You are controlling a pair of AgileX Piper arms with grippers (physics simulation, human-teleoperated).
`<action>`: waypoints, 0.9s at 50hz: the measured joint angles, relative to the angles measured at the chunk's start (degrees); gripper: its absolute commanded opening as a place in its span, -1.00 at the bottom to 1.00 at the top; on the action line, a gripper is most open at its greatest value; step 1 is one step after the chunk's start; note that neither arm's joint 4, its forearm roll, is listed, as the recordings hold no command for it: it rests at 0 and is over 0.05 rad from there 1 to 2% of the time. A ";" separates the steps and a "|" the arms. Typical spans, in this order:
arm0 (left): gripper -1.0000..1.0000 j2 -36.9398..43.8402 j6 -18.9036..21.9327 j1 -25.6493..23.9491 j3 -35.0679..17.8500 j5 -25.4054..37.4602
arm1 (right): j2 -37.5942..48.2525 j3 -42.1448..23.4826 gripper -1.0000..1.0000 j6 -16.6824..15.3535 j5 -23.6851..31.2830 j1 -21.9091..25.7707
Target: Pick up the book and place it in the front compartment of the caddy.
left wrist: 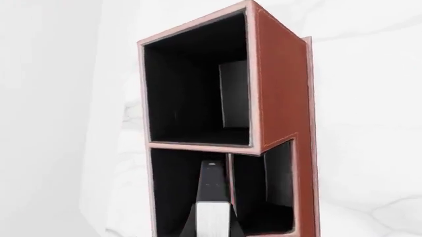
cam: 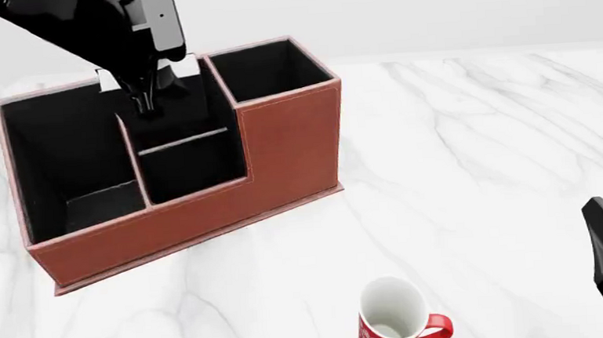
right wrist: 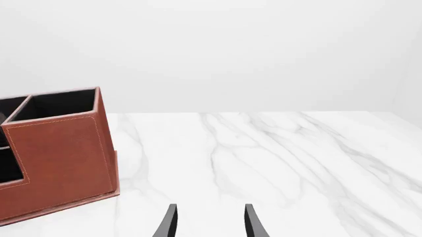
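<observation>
Nearest the front camera, a red mug (cam: 398,325) with a white pattern, no words legible, is cut off by the frame edge. Right gripper (right wrist: 209,224) hangs empty, fingers parted, mostly out of frame. Farther off, the left gripper (cam: 146,100) pinches the book (left wrist: 212,207) upright inside the caddy (cam: 278,139), in its middle back compartment; the arm hides most of the book.

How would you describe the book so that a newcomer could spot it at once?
Start at the reddish-brown caddy on the marble table. Above its middle compartments hangs the left gripper, and pinched in it is the book: thin, black, white page edge, unlike the red mug.
</observation>
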 measured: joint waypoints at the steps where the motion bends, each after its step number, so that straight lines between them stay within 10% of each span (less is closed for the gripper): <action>1: -1.00 0.14 0.11 0.13 -0.05 -0.10 | 0.00 0.00 1.00 0.00 0.00 0.00; 45: -1.00 6.71 1.31 3.62 0.84 -6.80 | 0.00 0.00 1.00 0.00 0.00 0.00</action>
